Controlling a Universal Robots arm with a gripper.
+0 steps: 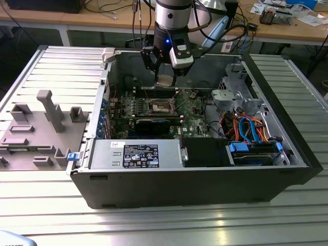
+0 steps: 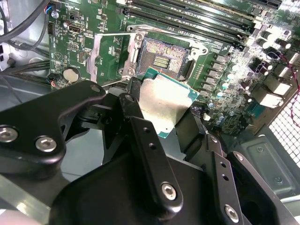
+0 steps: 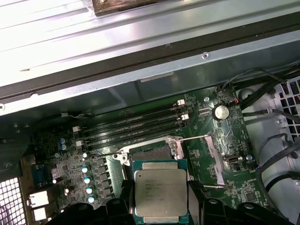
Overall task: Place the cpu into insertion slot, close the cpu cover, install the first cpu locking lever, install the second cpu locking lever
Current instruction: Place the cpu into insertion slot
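Observation:
My gripper [image 1: 165, 77] hangs inside the open computer case, shut on the cpu [image 1: 165, 81], a flat square chip with a silver-grey top. In both wrist views the cpu [image 2: 166, 101] [image 3: 161, 190] sits between the black fingers [image 2: 140, 140], held a little above and to one side of the insertion slot [image 2: 161, 58] [image 3: 152, 152]. The slot [image 1: 160, 106] is bare and dark, with nothing in it. The cpu cover [image 2: 108, 54] [image 3: 213, 159] is swung open beside the slot. Thin wire locking levers [image 3: 194, 138] stand released next to it.
Long black memory slots [image 3: 136, 124] run beside the socket. A black card [image 1: 154, 124] lies just in front of it. The power supply [image 1: 136, 154] and a drive bay with coloured cables [image 1: 251, 128] fill the case's near side. A grey fixture [image 1: 46, 110] stands at the exterior view's left.

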